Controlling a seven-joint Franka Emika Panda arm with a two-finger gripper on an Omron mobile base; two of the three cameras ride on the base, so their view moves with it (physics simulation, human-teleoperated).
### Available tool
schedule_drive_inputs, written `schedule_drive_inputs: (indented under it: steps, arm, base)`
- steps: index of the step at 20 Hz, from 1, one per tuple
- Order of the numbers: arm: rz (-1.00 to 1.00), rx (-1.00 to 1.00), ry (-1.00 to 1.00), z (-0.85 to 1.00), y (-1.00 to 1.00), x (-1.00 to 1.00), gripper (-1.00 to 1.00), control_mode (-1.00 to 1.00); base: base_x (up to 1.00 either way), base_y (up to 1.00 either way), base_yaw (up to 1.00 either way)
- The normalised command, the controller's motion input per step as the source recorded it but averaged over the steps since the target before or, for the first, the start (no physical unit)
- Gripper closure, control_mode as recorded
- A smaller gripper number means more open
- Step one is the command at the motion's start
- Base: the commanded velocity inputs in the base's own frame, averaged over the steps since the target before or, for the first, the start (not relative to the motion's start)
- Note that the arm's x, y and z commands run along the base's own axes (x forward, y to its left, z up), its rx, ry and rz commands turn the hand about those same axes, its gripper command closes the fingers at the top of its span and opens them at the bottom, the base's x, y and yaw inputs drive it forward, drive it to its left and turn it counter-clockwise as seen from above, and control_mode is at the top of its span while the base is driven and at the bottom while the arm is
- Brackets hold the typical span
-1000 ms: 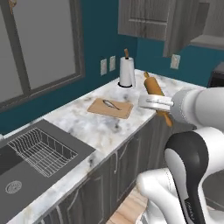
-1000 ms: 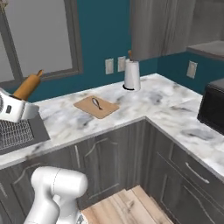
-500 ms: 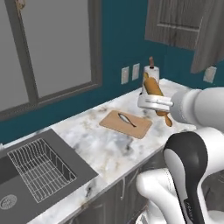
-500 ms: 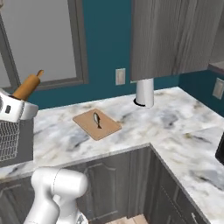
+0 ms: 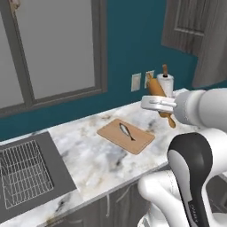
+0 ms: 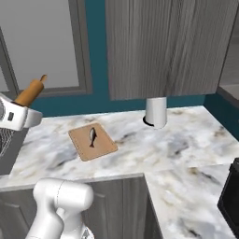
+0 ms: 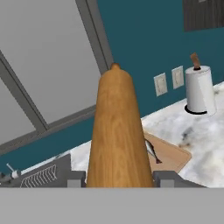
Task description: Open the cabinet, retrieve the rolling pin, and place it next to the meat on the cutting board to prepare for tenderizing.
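Base swung left; fish (image 5: 126,131) lies on cutting board (image 5: 137,142)

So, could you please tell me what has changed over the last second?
The base has driven, so both base views shifted along the counter; the cutting board and fish only appear to move. The gripper kept its jaws closed on the rolling pin, held above the counter. Nothing was released.

Orange-tan rolling pin (image 5: 159,99) tilted, clamped above the counter.
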Motion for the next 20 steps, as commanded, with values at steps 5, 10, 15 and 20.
schedule_drive_inputs:
  steps: [5, 10, 15, 20]
  arm:
    - [0.00, 0.00, 0.00, 0.00, 0.00, 0.00, 1.00, 1.00]
    - [0.00, 0.00, 0.00, 0.00, 0.00, 0.00, 1.00, 1.00]
    - [0.00, 0.00, 0.00, 0.00, 0.00, 0.00, 1.00, 1.00]
    - [0.00, 0.00, 0.00, 0.00, 0.00, 0.00, 1.00, 1.00]
  base:
    - [0.59, -0.19, 0.32]
    - [0.15, 0.03, 0.23]
    - [0.00, 0.07, 0.07]
    - [0.00, 0.00, 0.00]
